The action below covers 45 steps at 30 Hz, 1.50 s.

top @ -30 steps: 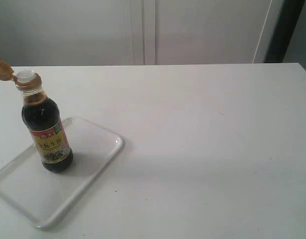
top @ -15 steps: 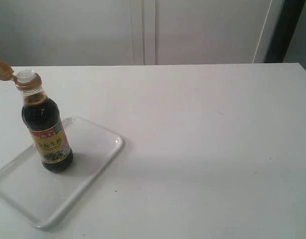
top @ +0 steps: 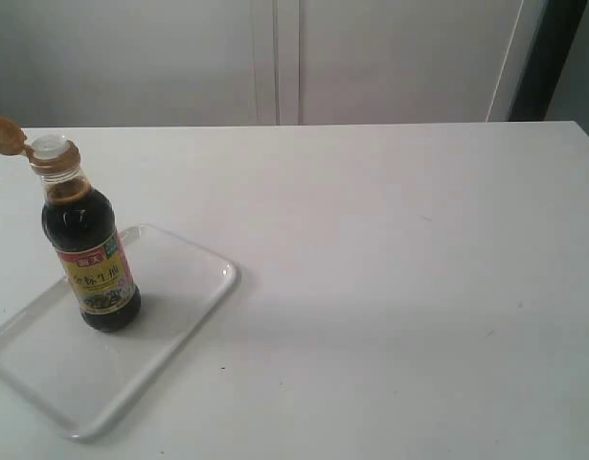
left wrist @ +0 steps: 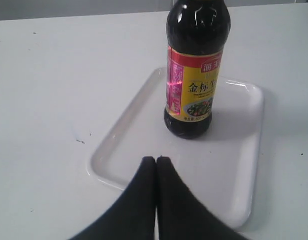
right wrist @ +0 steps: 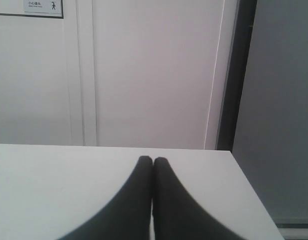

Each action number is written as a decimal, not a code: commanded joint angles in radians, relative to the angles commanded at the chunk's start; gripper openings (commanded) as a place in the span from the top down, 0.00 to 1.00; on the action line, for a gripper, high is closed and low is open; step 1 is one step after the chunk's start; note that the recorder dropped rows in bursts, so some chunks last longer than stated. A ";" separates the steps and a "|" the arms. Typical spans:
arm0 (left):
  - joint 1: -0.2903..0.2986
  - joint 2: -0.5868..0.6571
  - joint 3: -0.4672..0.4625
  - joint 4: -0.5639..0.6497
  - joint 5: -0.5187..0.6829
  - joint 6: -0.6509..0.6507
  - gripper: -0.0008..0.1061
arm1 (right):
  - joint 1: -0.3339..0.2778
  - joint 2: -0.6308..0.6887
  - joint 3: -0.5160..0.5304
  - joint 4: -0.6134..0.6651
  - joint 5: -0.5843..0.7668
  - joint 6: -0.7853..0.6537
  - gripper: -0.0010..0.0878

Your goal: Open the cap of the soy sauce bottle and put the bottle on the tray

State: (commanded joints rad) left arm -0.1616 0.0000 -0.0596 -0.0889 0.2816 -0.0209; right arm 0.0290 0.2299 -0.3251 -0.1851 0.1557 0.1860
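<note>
The soy sauce bottle (top: pixel 88 244) stands upright on the translucent-white tray (top: pixel 179 316) at the left of the table. Its orange-brown cap (top: pixel 4 135) is flipped open to the left, and the white spout (top: pixel 49 145) is bare. The left wrist view shows the bottle (left wrist: pixel 195 70) on the tray (left wrist: pixel 244 165), with my left gripper (left wrist: pixel 156 160) shut and empty, a short way back from the bottle over the tray's near rim. My right gripper (right wrist: pixel 152 160) is shut with nothing in it, above bare table facing a wall. Neither gripper shows in the exterior view.
The white table (top: pixel 399 268) stretches to the right of the tray. A pale wall with panel seams (top: pixel 286 57) runs behind it, with a dark strip (top: pixel 553 57) at the far right. The table's right edge (right wrist: pixel 249 185) lies near my right gripper.
</note>
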 joint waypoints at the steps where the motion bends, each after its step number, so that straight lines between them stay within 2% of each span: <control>1: 0.000 0.000 0.011 0.000 0.000 0.000 0.99 | 0.000 0.000 0.000 0.000 0.000 0.000 0.99; 7: 0.000 0.000 0.059 0.000 -0.004 -0.005 0.99 | 0.000 0.000 0.000 0.000 0.000 0.000 0.99; 18: 0.000 0.000 0.060 0.000 -0.053 -0.005 0.99 | 0.000 0.000 0.000 0.000 0.000 0.000 0.99; 45: 0.000 0.000 0.060 0.000 -0.049 -0.003 0.99 | 0.000 0.000 0.000 0.000 0.000 0.000 0.99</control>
State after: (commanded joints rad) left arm -0.1616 0.0000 0.0000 -0.0889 0.2326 -0.0238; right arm 0.0290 0.2299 -0.3251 -0.1851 0.1557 0.1860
